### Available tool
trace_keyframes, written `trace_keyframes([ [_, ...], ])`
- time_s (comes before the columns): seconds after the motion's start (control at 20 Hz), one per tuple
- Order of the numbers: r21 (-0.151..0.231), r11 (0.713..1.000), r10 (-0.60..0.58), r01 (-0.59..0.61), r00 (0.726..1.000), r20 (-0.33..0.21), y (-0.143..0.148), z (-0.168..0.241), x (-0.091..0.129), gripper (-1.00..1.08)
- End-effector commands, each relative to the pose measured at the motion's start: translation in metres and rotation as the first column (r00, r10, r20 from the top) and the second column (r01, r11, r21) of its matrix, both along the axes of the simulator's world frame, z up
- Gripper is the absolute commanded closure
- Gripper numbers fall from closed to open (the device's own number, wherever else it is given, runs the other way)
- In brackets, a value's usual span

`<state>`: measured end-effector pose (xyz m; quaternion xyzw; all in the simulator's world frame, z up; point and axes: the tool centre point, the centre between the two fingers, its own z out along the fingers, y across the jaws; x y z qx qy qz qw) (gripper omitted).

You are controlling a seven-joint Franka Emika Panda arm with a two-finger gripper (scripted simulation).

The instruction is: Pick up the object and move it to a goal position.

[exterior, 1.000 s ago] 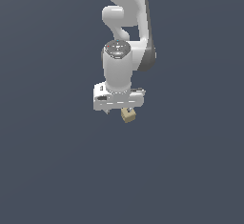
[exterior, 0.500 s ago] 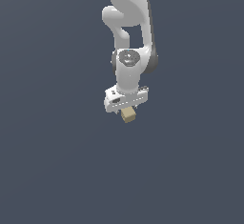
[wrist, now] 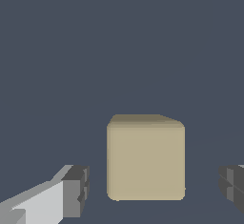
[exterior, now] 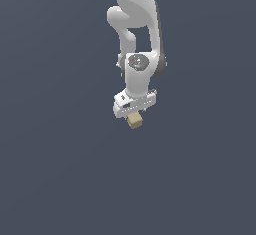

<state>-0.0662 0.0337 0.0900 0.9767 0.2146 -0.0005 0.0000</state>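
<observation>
the arm has turned since a second ago. the round wrist part, which faced up, now faces more to the side. the gripper has tipped and moved a little toward the exterior view's right. the block stayed where it was and now sits a bit tilted under the gripper.

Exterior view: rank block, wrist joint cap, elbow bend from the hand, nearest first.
1. Tan block, just below the hand.
2. Wrist joint cap, above the hand.
3. Elbow bend, highest, toward the exterior view's left.
</observation>
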Motion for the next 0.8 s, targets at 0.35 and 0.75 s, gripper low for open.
trace_keyframes([
  [0.35, 0.0, 1.0, 0.003, -0.003, 1.0, 0.001, 0.0, -0.027, -0.001, -0.92],
  [0.75, 0.0, 1.0, 0.005, -0.005, 1.0, 0.001, 0.0, -0.05, -0.001, -0.92],
])
